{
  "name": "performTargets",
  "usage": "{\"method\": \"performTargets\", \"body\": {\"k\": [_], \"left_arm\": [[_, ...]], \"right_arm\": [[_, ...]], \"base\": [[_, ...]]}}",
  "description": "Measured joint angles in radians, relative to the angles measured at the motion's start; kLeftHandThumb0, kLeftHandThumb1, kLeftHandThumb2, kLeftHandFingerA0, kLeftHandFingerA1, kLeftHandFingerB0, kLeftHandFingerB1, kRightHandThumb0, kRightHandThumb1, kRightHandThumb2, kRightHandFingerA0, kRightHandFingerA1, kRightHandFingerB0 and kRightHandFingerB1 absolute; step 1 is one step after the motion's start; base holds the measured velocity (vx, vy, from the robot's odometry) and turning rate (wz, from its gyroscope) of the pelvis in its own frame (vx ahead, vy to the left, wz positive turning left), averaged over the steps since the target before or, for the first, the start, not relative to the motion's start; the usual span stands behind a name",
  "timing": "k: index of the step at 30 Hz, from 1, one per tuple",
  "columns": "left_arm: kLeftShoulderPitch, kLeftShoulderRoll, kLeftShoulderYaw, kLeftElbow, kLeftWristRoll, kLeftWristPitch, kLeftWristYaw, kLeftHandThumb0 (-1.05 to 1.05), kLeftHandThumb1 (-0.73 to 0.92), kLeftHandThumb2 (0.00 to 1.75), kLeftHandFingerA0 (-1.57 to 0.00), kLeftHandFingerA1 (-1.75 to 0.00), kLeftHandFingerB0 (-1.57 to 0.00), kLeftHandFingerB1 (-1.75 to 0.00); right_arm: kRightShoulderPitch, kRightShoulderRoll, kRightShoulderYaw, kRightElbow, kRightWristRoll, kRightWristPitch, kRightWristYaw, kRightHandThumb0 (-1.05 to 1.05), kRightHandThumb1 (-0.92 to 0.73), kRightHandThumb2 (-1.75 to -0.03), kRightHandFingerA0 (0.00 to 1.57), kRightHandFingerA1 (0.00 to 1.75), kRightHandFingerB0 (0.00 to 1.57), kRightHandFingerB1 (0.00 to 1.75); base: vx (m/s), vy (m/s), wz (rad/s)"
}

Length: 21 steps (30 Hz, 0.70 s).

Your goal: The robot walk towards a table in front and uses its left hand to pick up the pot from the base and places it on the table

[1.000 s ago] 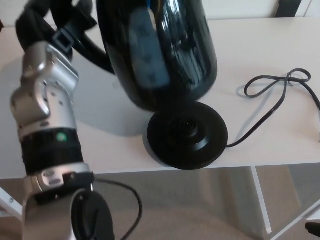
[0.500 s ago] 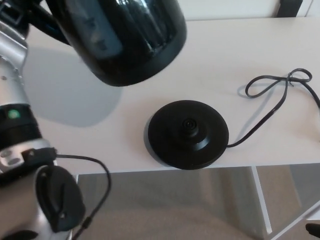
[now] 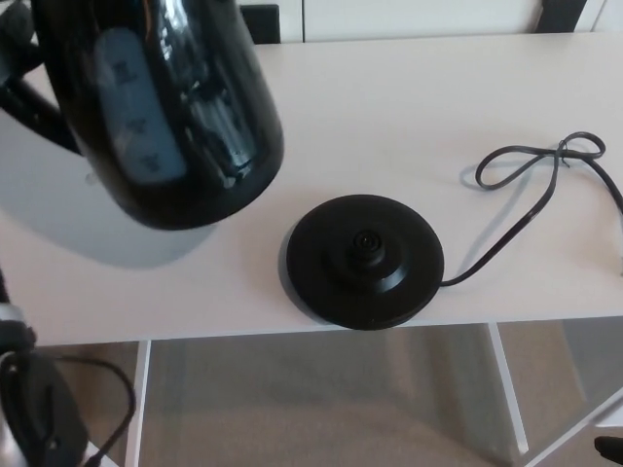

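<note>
POT: pot (image 3: 156,107) off base (image 3: 365,261), left of it, over table (image 3: 409,117) | HAND: my left hand (image 3: 14,39) at frame edge; I cannot tell its grip

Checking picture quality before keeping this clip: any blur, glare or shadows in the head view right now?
Head view: the pot is slightly soft, close to the lens, with bright reflections streaking its glossy side. It casts a soft grey shadow on the table. The base and cord look sharp, and the lighting is even.
</note>
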Motion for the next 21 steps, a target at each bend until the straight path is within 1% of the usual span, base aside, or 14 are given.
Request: {"method": "performTargets", "body": {"k": [1,2,3,4,5,7,8,10,12,13,16,17,19,21], "left_arm": [[0.010,0.006,-0.008,0.003,0.002,-0.007,-0.007,-0.05,0.65,0.88,-0.85,-1.72,-0.72,-1.21],[0.023,0.013,-0.020,0.008,0.004,-0.019,-0.016,-0.05,0.65,0.88,-0.85,-1.72,-0.72,-1.21],[0.033,0.017,-0.034,0.010,0.008,-0.029,-0.023,-0.09,0.73,0.77,-0.88,-1.68,-0.72,-1.23],[0.049,0.022,-0.058,0.014,0.017,-0.045,-0.033,-0.16,0.75,0.67,-0.97,-1.69,-0.77,-1.22],[0.060,0.024,-0.074,0.017,0.024,-0.055,-0.038,-0.16,0.75,0.67,-0.97,-1.69,-0.77,-1.22],[0.086,0.025,-0.102,0.025,0.037,-0.075,-0.049,-0.15,0.79,0.69,-0.90,-1.64,-0.72,-1.15],[0.105,0.025,-0.120,0.030,0.046,-0.086,-0.055,-0.15,0.79,0.70,-0.97,-1.55,-0.74,-1.11],[0.124,0.025,-0.141,0.040,0.055,-0.104,-0.062,-0.15,0.77,0.74,-0.98,-1.55,-0.76,-1.14],[0.130,0.025,-0.164,0.044,0.065,-0.132,-0.072,-0.16,0.78,0.73,-0.96,-1.54,-0.76,-1.13],[0.132,0.025,-0.171,0.045,0.068,-0.141,-0.074,-0.19,0.81,0.67,-0.94,-1.56,-0.74,-1.11],[0.150,0.026,-0.203,0.046,0.081,-0.192,-0.086,-0.21,0.82,0.65,-0.91,-1.57,-0.73,-1.08],[0.155,0.026,-0.211,0.045,0.083,-0.206,-0.089,-0.21,0.82,0.65,-0.97,-1.48,-0.73,-1.04],[0.174,0.024,-0.233,0.039,0.090,-0.238,-0.097,-0.20,0.82,0.64,-0.94,-1.50,-0.73,-1.04],[0.200,0.018,-0.255,0.031,0.099,-0.271,-0.107,-0.21,0.81,0.69,-0.93,-1.55,-0.71,-1.02]], "right_arm": [[-0.002,0.000,0.000,0.003,0.000,0.000,0.000,-0.63,-0.55,-0.58,0.80,0.49,0.63,0.42],[-0.006,0.000,0.000,0.007,0.000,0.001,0.000,-0.63,-0.55,-0.58,0.80,0.49,0.63,0.42],[-0.007,0.000,-0.001,0.007,0.000,0.001,0.000,-0.63,-0.55,-0.58,0.80,0.49,0.62,0.42],[-0.008,0.000,-0.001,0.006,0.000,0.001,0.000,-0.64,-0.55,-0.58,0.79,0.49,0.62,0.42],[-0.008,0.000,-0.001,0.004,0.000,0.001,0.000,-0.64,-0.55,-0.58,0.79,0.49,0.62,0.42],[-0.008,0.000,-0.002,0.004,0.001,0.001,0.000,-0.64,-0.55,-0.58,0.80,0.48,0.62,0.42],[-0.007,0.000,-0.002,0.004,0.001,0.001,0.000,-0.64,-0.55,-0.58,0.80,0.49,0.62,0.42],[-0.007,0.000,-0.002,0.004,0.001,0.001,0.000,-0.63,-0.55,-0.58,0.81,0.48,0.62,0.42],[-0.007,0.000,-0.002,0.003,0.001,0.001,0.000,-0.62,-0.55,-0.58,0.81,0.48,0.62,0.42],[-0.007,0.000,-0.002,0.003,0.001,0.001,0.000,-0.63,-0.55,-0.58,0.82,0.48,0.64,0.43],[-0.007,0.000,-0.002,0.003,0.001,0.001,0.000,-0.65,-0.55,-0.58,0.82,0.48,0.63,0.43],[-0.007,0.000,-0.002,0.003,0.001,0.001,0.000,-0.64,-0.56,-0.58,0.82,0.47,0.63,0.43],[-0.006,0.000,-0.002,0.003,0.001,0.001,0.000,-0.63,-0.56,-0.59,0.81,0.47,0.63,0.43],[-0.002,0.000,-0.002,0.001,0.001,0.001,0.000,-0.62,-0.56,-0.58,0.82,0.47,0.63,0.42]], "base": [[0.00,0.000,0.00],[0.00,0.000,0.00],[0.00,0.000,0.00],[0.00,0.000,0.00],[0.00,0.000,0.00],[0.00,0.000,0.00],[0.00,0.000,0.00],[0.00,0.000,0.00],[0.00,0.000,0.00],[0.00,0.000,0.00],[0.00,0.000,0.00],[0.00,0.000,0.00],[0.00,0.000,0.00],[0.00,0.000,0.00]]}}
